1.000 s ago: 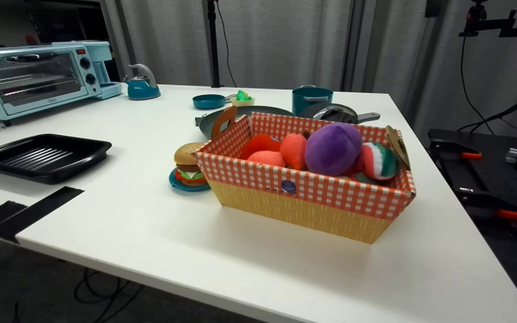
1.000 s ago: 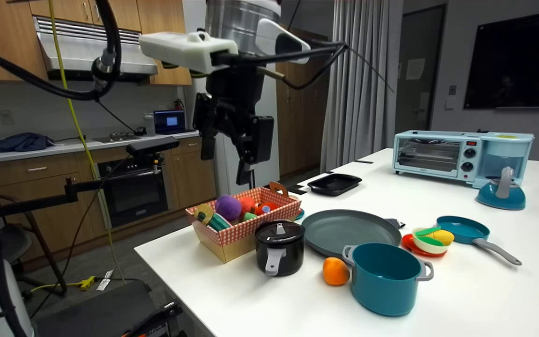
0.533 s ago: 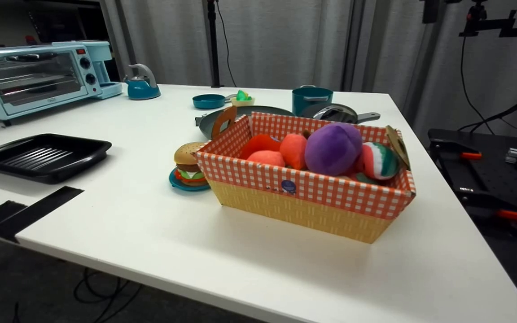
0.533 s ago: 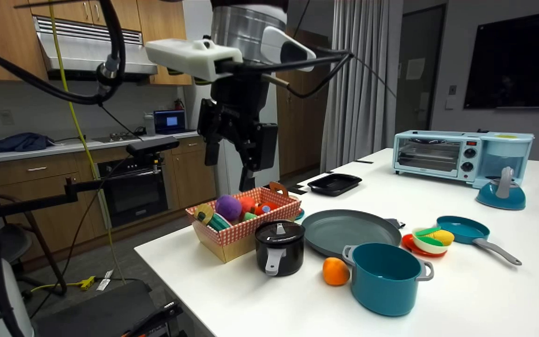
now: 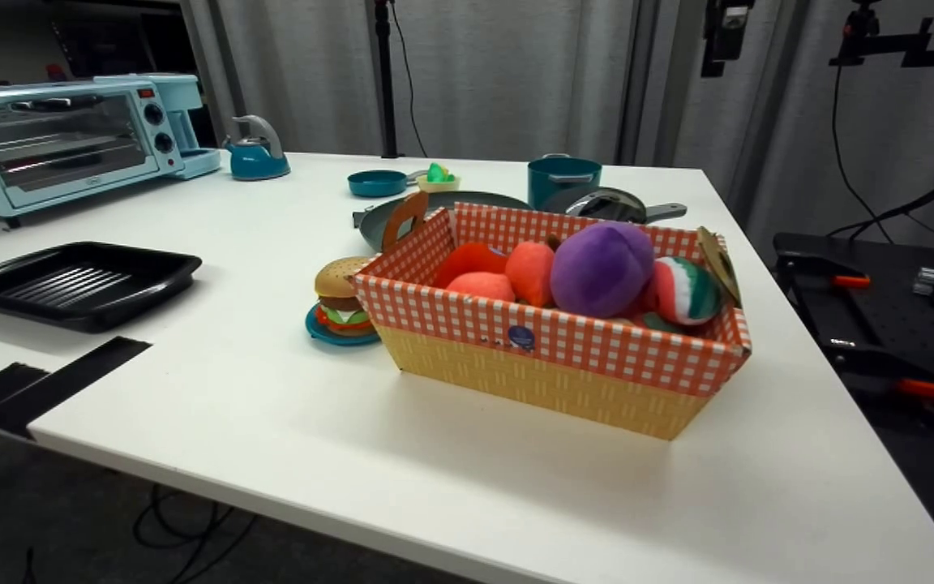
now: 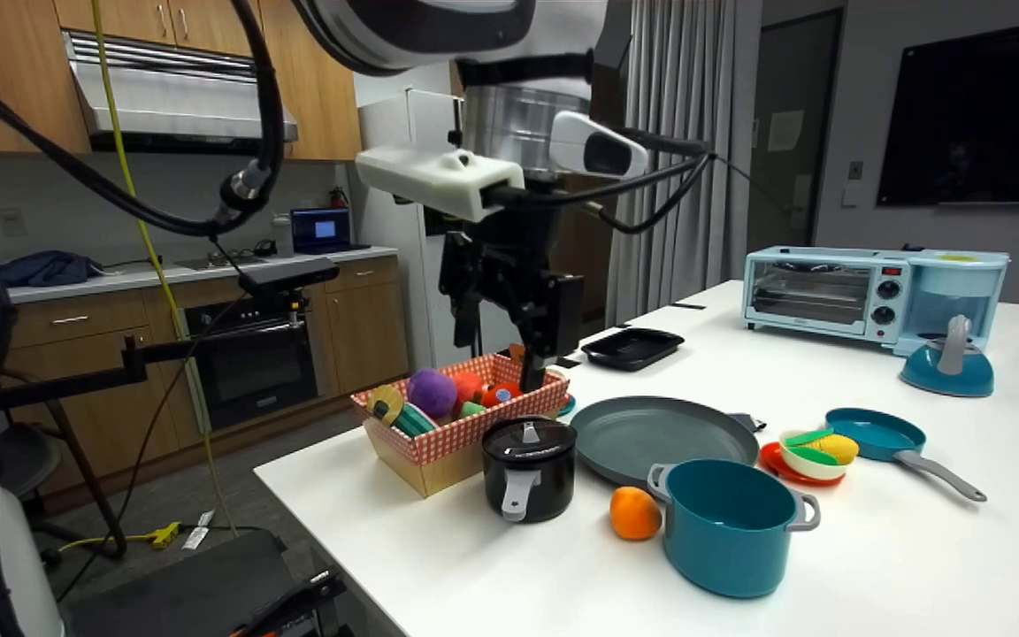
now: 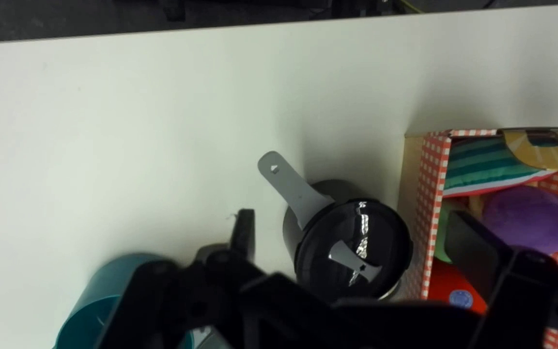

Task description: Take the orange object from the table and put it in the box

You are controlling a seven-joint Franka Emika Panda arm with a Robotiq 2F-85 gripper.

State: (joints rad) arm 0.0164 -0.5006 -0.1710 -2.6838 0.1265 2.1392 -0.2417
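Our gripper [image 6: 499, 359] is hanging spread, empty. We are awaiting pickup and placement: orange ball [image 6: 635, 513] inside the table [image 6: 545, 579] edge, box [image 6: 452, 469] near its corner.

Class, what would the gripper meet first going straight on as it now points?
Probably the black lidded pot, between the fingers in the wrist view; one finger overlaps the basket, and depth is unclear.
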